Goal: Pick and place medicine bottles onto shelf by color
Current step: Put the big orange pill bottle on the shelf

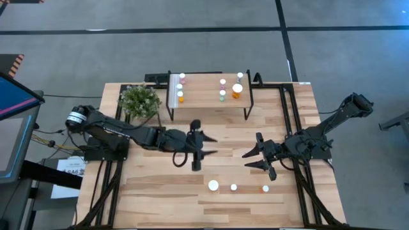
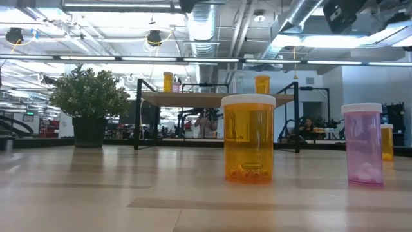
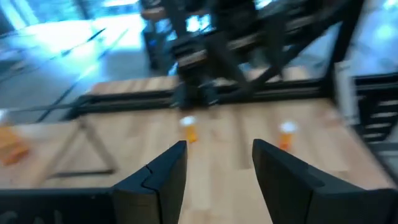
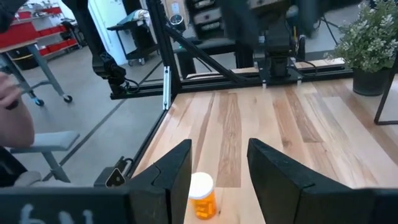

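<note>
While the high view hides labels, the low view shows a translucent orange bottle point(image 2: 248, 138), white-capped, upright at the counter's point(image 1: 160, 191) six o'clock; left hand point(image 1: 197, 147) and right hand point(image 1: 258, 160) spread, empty.

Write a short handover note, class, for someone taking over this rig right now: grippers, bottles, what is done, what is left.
Left gripper: open, empty, above mid-table in front of the shelf.
Right gripper: open, empty, mid-table, with an orange bottle just ahead of its fingers.
Done: seven bottles stand on the shelf, three at its left end and four toward the right.
Left: three bottles on the table's near side, a wide white-capped one, a small one and an orange one. None is gripped yet.
</note>
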Available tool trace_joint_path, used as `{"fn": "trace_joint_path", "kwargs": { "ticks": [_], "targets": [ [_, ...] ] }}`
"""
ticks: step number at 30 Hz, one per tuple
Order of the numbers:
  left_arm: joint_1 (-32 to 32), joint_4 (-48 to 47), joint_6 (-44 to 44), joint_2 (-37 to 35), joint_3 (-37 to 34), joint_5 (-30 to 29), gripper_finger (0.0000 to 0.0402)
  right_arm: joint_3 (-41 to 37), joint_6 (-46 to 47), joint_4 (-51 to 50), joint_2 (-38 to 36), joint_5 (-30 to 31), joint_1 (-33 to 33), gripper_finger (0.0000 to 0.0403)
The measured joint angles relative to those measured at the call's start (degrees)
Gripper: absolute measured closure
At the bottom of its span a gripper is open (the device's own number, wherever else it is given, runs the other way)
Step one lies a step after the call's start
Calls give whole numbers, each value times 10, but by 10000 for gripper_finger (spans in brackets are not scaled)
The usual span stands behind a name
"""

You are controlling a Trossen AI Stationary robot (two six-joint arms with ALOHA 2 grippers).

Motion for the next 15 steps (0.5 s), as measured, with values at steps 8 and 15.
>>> {"fn": "trace_joint_path", "kwargs": {
  "ticks": [8, 15],
  "targets": [
    [-2, 70, -49, -1, -76, 92, 230, 0, -5, 0, 0, 1, -5, 221],
    [-50, 67, -86, 6, -97, 93, 230, 0, -4, 2, 2, 3, -9, 226]
  ]
}}
